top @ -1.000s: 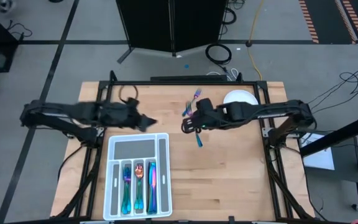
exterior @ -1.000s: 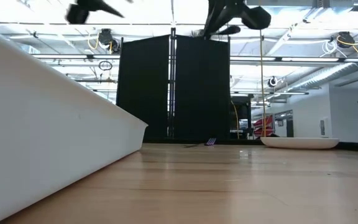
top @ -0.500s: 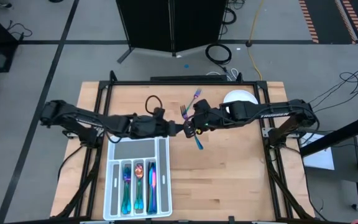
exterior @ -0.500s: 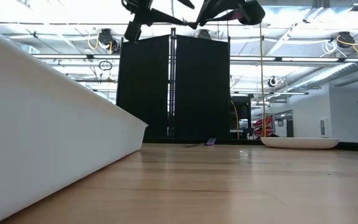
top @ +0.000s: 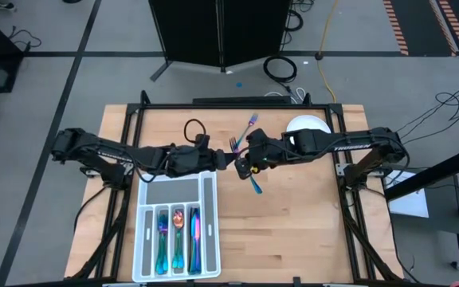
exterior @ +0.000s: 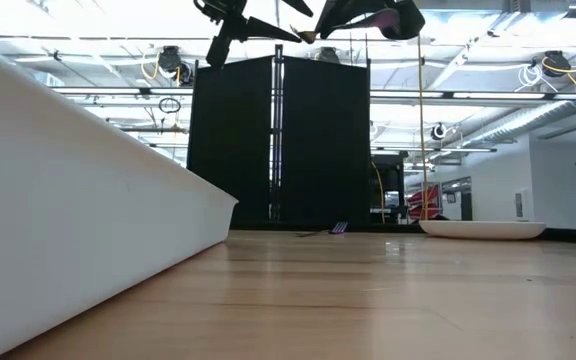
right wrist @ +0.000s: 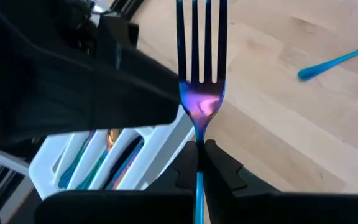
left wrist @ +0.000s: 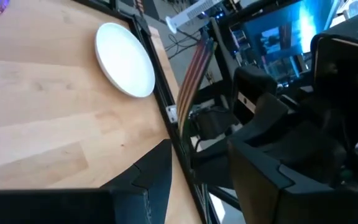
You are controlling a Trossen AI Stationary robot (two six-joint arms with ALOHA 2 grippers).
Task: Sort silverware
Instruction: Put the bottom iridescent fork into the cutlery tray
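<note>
Swung in from the table's left side to its middle within the last second: the left gripper [top: 228, 164], now tip to tip with the right gripper [top: 245, 165], well above the wood.

Nearest, at the table's front edge: a white compartmented plastic tray [top: 140, 231], with three iridescent rainbow-metal pieces [top: 178, 237] lying lengthwise in neighbouring slots.

Further in, over the tray's far corner: the right gripper clenched on the handle of a slim iridescent metal fork [right wrist: 201, 102], tines pointing away from the wrist. Left gripper fingers spread, one dark finger just beside the tines, nothing seen between them. Probably a handover about to happen.

Judged by looks: light, stiff, smooth and slippery; not fragile. Thin enough to pivot in a pinch at one end. Best taken across the flat of the neck just below the tines, clear of the right fingertips, and squeezed firmly before any letting go.

Beyond, lying on the wood: one piece, its teal handle [top: 255, 183] just past the grippers, its purple end [top: 251, 121] near the back rail.

Farthest, at the back right: a round white plate [top: 307, 126].
</note>
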